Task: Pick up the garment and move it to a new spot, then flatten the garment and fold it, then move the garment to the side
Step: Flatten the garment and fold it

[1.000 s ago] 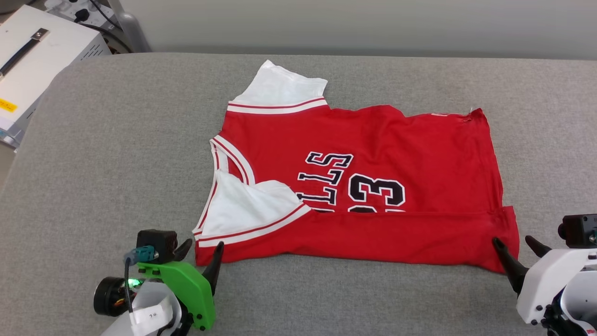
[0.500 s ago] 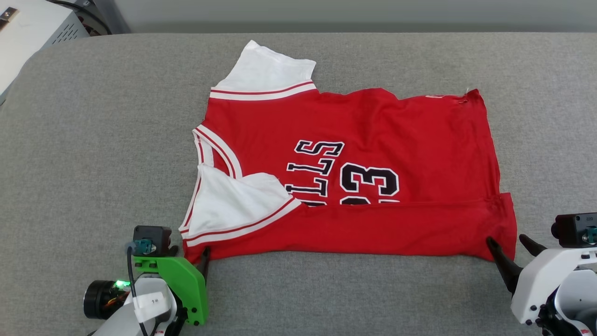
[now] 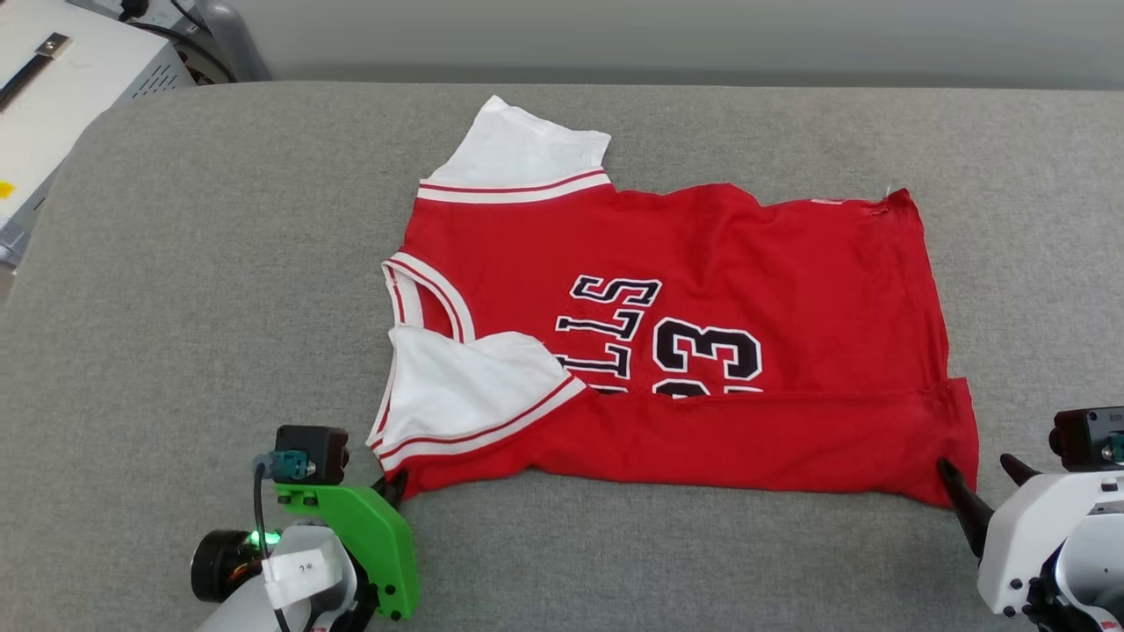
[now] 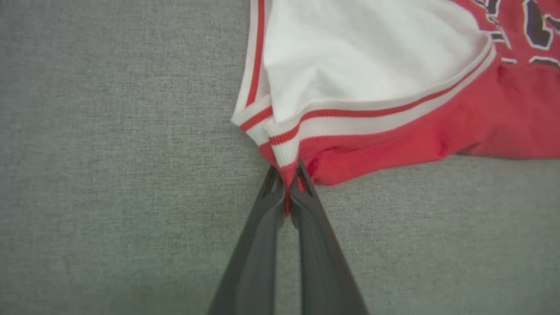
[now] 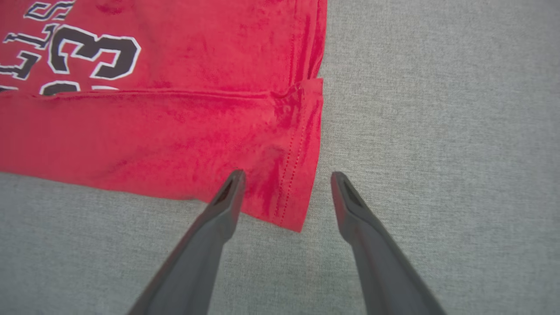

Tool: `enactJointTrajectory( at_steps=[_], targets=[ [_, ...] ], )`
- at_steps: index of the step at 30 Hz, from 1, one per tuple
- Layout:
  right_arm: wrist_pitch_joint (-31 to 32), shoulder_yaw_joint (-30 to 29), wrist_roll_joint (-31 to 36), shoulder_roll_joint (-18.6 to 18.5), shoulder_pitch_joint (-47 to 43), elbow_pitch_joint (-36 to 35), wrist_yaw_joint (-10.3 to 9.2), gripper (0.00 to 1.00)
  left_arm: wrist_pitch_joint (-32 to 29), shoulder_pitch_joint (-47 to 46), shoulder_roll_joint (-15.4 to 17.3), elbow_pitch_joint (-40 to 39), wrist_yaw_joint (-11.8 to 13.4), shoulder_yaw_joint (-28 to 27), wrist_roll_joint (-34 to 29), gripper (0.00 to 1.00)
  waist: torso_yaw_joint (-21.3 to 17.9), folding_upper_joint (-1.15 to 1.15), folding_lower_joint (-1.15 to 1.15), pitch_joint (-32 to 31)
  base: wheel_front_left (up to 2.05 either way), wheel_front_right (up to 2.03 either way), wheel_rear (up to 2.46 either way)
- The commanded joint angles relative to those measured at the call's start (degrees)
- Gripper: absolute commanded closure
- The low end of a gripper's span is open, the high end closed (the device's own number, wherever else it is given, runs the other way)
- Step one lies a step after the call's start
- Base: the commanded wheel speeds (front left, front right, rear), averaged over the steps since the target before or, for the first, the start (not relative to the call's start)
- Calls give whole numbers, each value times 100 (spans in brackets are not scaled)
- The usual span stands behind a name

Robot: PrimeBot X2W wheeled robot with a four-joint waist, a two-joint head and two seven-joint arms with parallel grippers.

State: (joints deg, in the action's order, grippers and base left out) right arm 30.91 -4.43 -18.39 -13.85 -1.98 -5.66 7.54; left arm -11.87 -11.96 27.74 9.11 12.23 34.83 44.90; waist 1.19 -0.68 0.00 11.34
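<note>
Left gripper [image 4: 287,173] tight on garment [image 3: 702,254], number 23

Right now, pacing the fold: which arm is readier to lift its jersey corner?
Left. The left gripper is shut on the garment at its shoulder corner; the right gripper stands open astride the hem corner, gripping nothing.

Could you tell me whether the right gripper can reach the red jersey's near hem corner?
Probably yes: the right gripper stands open, fingers either side of the red jersey's corner, nothing between.
</note>
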Motion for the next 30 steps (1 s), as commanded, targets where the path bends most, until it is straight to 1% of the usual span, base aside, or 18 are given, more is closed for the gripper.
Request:
enactJointTrajectory(
  at_steps=[1,8,12,16,17,18,19,25,26,30],
  targets=[
    [37,-43,104,27,26,73,-5,0,40,74,28,-147,-3,-9,-12,100,88,68,0,-68,0,0,0],
    [118,-209,456,233,149,589,-5,0,-57,117,251,-920,222,-25,-164,100,223,68,0,-16,0,0,0],
    [102,-261,578,357,247,875,-5,0,-113,146,340,-1152,303,-36,-197,100,250,68,0,32,0,0,0],
    [155,-201,548,426,303,1121,-5,0,-138,182,391,-1252,338,-30,-211,100,252,68,0,70,0,0,0],
    [164,-178,537,428,309,1163,-5,35,-147,188,397,-1258,342,-24,-211,100,251,68,0,76,0,0,0],
    [158,-161,512,436,319,1205,-5,56,-157,194,401,-1260,343,-17,-209,100,249,68,0,81,0,0,0],
    [152,-160,499,440,330,1236,-5,99,-164,197,408,-1252,341,-10,-208,100,246,68,0,84,0,0,0],
    [72,-235,503,343,345,1333,-5,100,-176,225,453,-1121,313,17,-201,100,225,68,0,11,0,0,0],
    [45,-348,480,261,353,1290,-5,100,-202,270,464,-1070,295,51,-179,100,211,68,0,-81,0,0,0],
    [95,-451,415,108,310,1143,-5,100,-251,359,501,-999,268,109,-153,100,193,68,0,-225,0,0,0]
  ],
)
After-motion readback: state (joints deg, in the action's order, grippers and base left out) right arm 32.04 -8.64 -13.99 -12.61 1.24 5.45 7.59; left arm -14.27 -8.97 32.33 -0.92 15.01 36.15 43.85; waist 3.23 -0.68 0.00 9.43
